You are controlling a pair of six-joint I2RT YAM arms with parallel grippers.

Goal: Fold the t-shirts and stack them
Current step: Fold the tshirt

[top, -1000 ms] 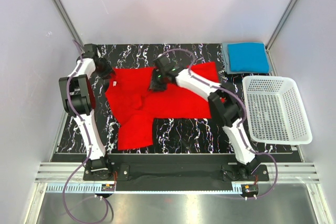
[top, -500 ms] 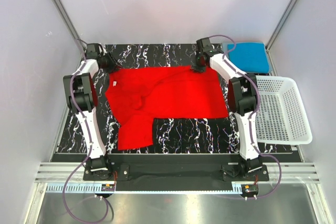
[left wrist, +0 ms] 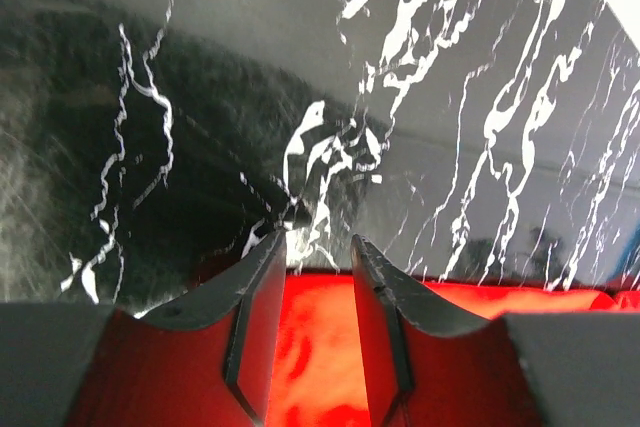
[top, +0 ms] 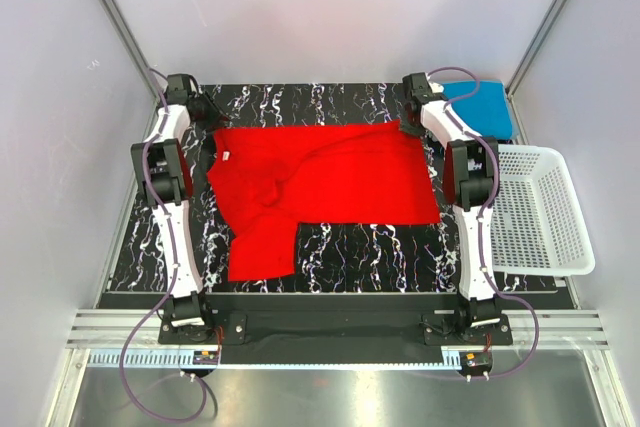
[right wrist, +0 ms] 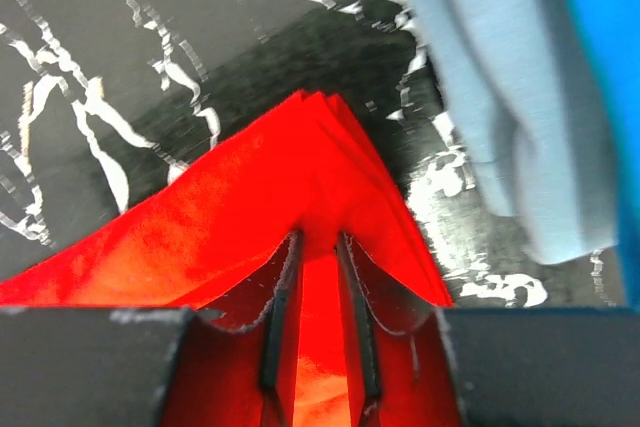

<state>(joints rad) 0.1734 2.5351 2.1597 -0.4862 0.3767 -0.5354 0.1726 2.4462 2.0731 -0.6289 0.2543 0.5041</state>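
A bright red t-shirt [top: 330, 172] lies spread on the black marbled table [top: 350, 242], one sleeve hanging toward the near left. At the shirt's far left corner, my left gripper [top: 207, 119] is open over the hem; the left wrist view shows red cloth [left wrist: 310, 347] filling the gap at my left gripper [left wrist: 318, 242]. My right gripper [top: 412, 119] is at the far right corner. There the red cloth [right wrist: 220, 227] tents up, pinched in my right gripper [right wrist: 318, 237]. A folded bright blue t-shirt [top: 478, 107] lies at the back right on a grey-blue t-shirt [right wrist: 510, 77].
A white mesh basket [top: 572, 209] stands on the table's right side, next to the right arm. Pale walls and slanted metal posts close in the back corners. The folded stack lies just right of the right gripper.
My right gripper has swept from the shirt's middle to its far right corner, pulling the cloth out flat. My left gripper has drawn the left corner slightly farther back.
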